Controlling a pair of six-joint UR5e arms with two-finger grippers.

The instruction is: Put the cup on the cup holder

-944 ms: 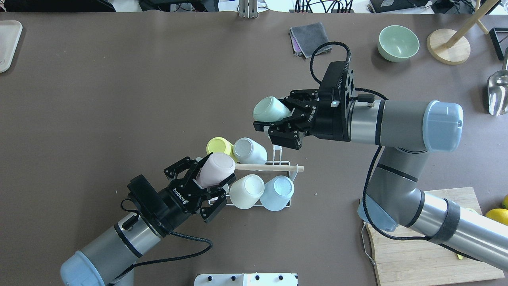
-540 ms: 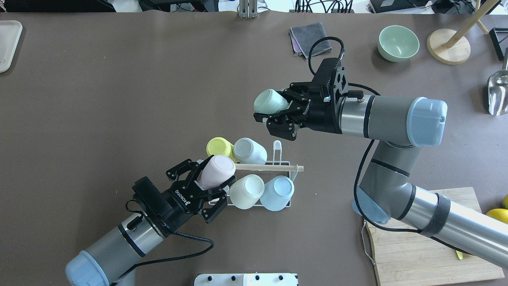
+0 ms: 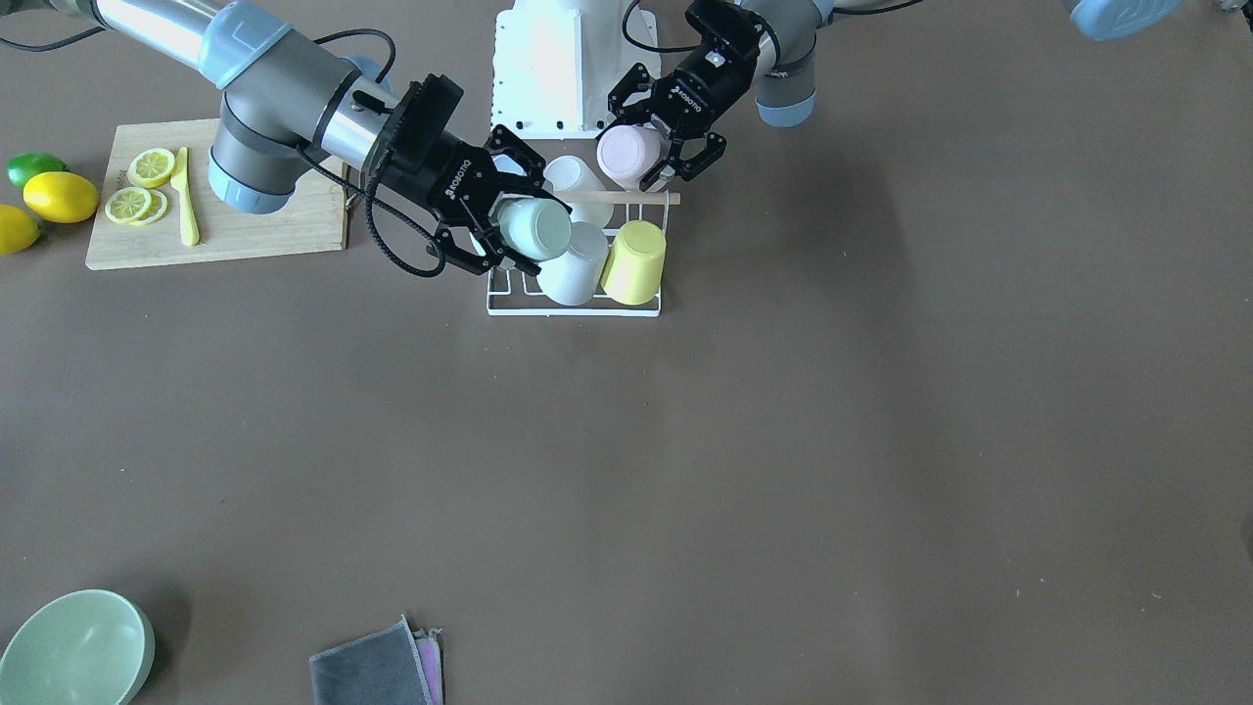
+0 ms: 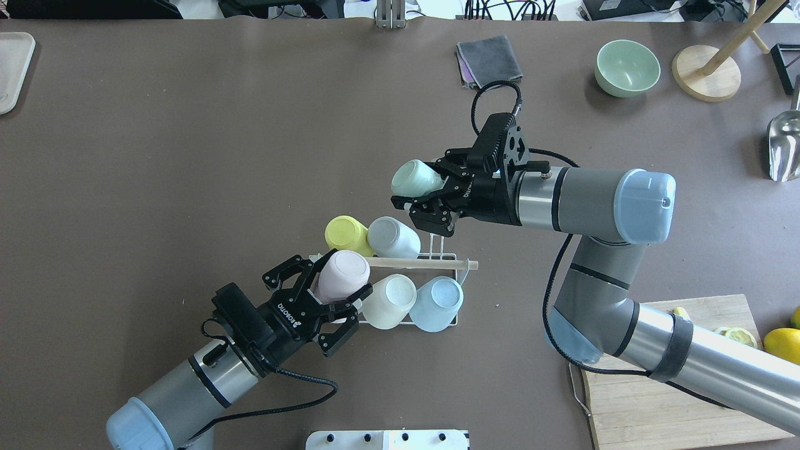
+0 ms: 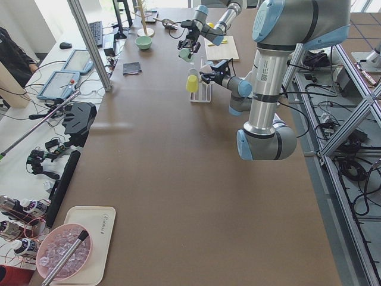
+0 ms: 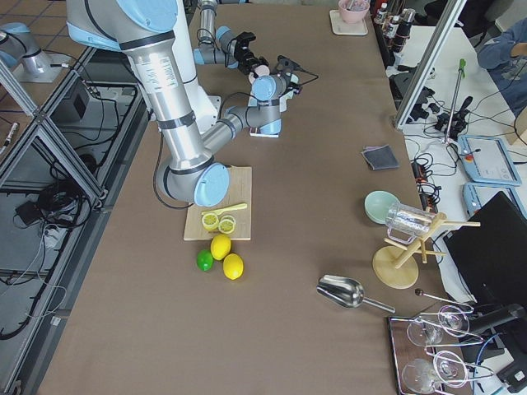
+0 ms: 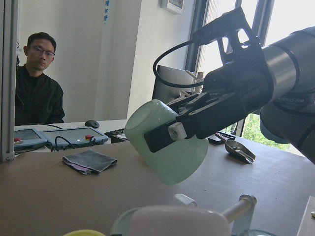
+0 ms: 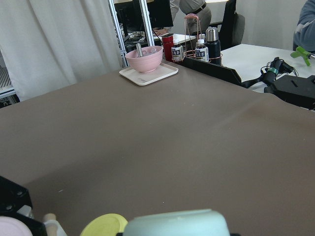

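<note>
You'll read "ROBOTIQ" in white on the black body of the left gripper [image 3: 654, 149] and again on the right gripper [image 3: 531, 223]. No other lettering is legible.

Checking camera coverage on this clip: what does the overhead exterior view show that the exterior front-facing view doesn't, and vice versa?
Only overhead: the metal scoop, the round wooden stand base and the white tray. Only front-facing: the green lime. Both: the white wire cup holder, the mint-green cup in the right claw, the pink cup in the left claw, the pale green bowl and the grey cloth.
</note>
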